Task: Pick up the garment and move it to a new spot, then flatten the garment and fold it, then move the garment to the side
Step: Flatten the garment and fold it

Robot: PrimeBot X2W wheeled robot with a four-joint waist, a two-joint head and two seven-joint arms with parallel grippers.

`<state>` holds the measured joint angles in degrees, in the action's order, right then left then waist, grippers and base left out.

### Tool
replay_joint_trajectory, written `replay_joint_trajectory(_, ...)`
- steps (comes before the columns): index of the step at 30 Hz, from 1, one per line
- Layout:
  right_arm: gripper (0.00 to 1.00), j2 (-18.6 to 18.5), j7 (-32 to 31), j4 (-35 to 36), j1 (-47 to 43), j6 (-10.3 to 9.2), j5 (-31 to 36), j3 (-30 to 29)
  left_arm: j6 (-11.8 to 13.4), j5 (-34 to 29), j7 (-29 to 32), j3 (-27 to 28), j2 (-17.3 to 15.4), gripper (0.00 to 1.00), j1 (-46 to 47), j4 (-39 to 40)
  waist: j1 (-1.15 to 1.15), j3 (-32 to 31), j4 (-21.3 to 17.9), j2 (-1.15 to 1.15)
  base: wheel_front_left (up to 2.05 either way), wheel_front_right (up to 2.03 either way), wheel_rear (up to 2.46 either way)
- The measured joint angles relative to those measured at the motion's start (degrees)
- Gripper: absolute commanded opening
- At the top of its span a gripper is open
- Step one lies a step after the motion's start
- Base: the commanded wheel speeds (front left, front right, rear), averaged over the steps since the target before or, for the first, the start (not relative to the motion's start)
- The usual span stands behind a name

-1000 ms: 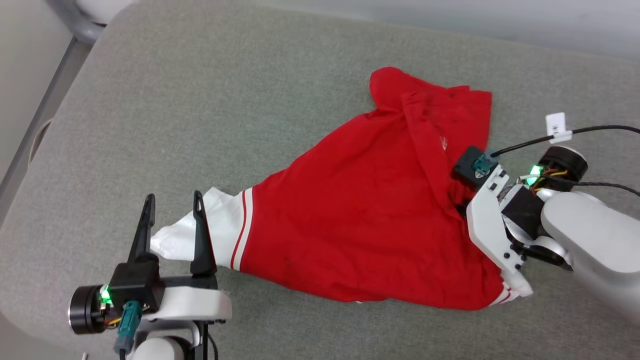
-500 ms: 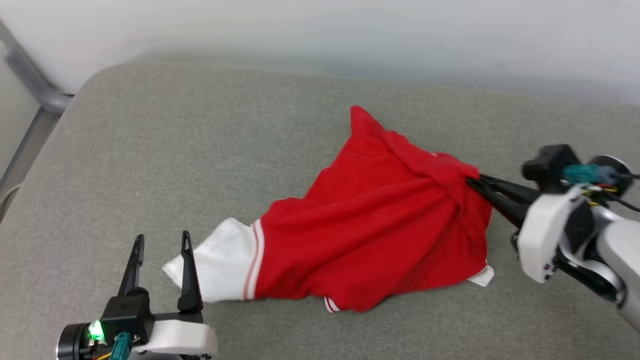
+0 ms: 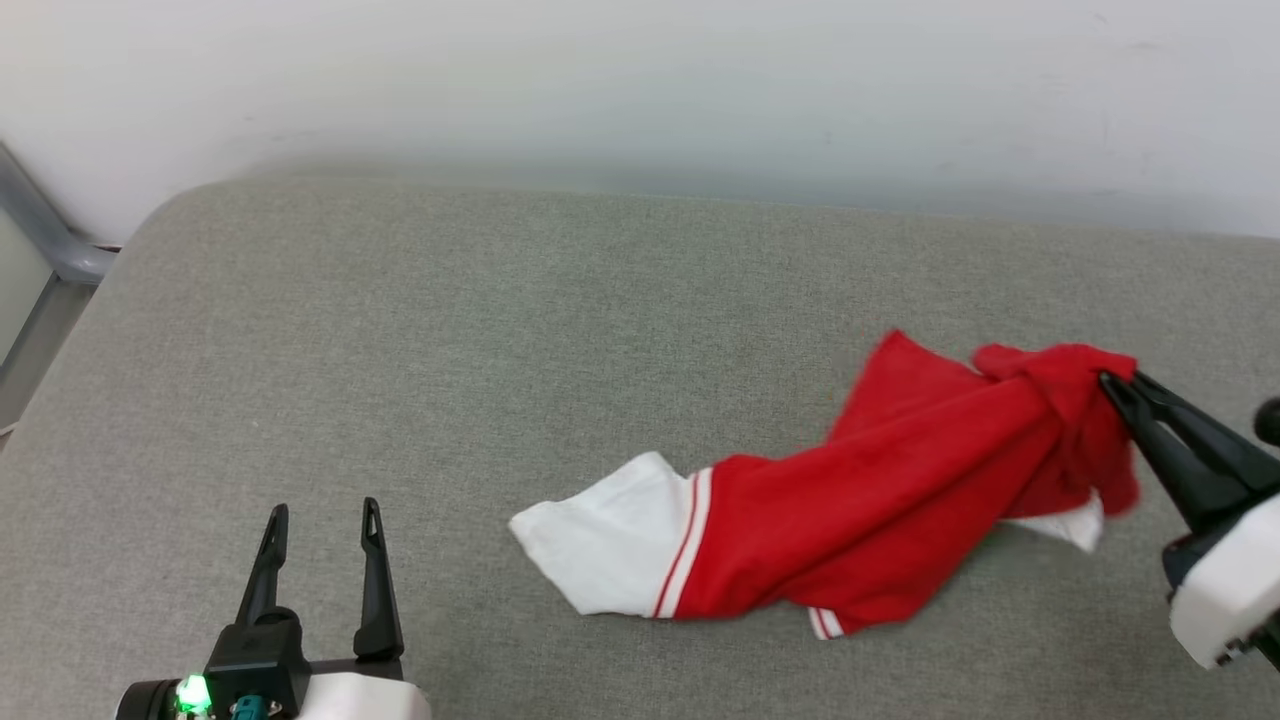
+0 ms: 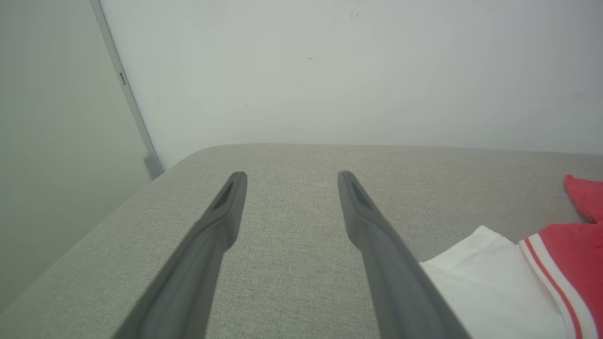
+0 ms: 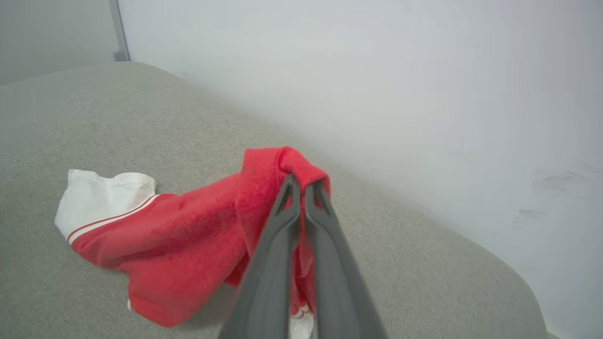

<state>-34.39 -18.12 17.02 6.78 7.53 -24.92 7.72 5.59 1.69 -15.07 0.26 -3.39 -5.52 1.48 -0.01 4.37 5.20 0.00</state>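
Garment (image 3: 880, 510), its red end pinched in the right pincer (image 3: 1118, 383), drapes over the cushion's (image 3: 400, 350) right side mid-move; next it likely needs releasing and flattening, the spread left pincer (image 3: 320, 510) helping.

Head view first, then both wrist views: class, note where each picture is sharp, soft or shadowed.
Head view: even, soft light; the garment smears slightly near the right gripper. Right wrist view: cloth fuzzy, faint shadow beneath it on the cushion. Left wrist view: left gripper's fingers soft, weave crisp.
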Motion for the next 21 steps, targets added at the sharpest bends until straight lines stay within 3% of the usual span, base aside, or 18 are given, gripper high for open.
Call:
replay_joint_trajectory(5, 0.0, 3.22, -5.0, 8.8, -4.8, 0.0, 2.82, -6.57, -0.02, 0.0, 0.0, -0.31, 0.05, 1.0, -0.05, 0.1, 0.0, 0.28, 0.43, 0.0, 0.0, 0.0, 0.0)
replay_joint_trajectory(11, 0.0, 3.21, -6.69, 10.49, -3.9, 0.0, 3.74, -8.6, -0.04, 0.07, 0.0, -0.97, 0.14, 1.0, 0.42, 0.1, 0.0, 1.59, 1.4, 0.0, 0.0, 0.0, 0.0)
replay_joint_trajectory(16, 0.0, 0.34, -6.69, 7.64, 3.31, 0.0, 3.69, -6.01, 0.1, 0.08, 0.0, -1.6, 0.23, 1.0, 2.07, 0.59, 0.0, 3.9, 2.44, 0.0, 0.0, 0.0, 0.0)
replay_joint_trajectory(21, 0.0, -2.92, -6.99, 0.91, 15.75, 0.0, 2.77, 1.29, -0.04, 0.59, 0.0, -2.61, 0.33, 1.0, 5.24, 0.56, 0.0, 7.43, 3.83, 0.0, 0.0, 0.0, 0.0)
